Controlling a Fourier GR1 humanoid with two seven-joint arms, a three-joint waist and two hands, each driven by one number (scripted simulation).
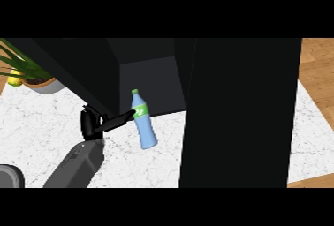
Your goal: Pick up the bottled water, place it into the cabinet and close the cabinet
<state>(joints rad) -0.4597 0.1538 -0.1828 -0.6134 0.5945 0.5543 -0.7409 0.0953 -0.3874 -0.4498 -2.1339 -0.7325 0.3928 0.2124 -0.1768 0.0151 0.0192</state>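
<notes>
With the left hand (94,123) open, one straight finger just touching the bottled water (144,126), a nudge could topple it rightward.

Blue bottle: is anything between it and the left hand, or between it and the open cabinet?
Nothing visible. The left hand reaches the green-capped light-blue plastic bottle, which sits before the open front of the black cabinet; the wide black panel stands aside.
</notes>
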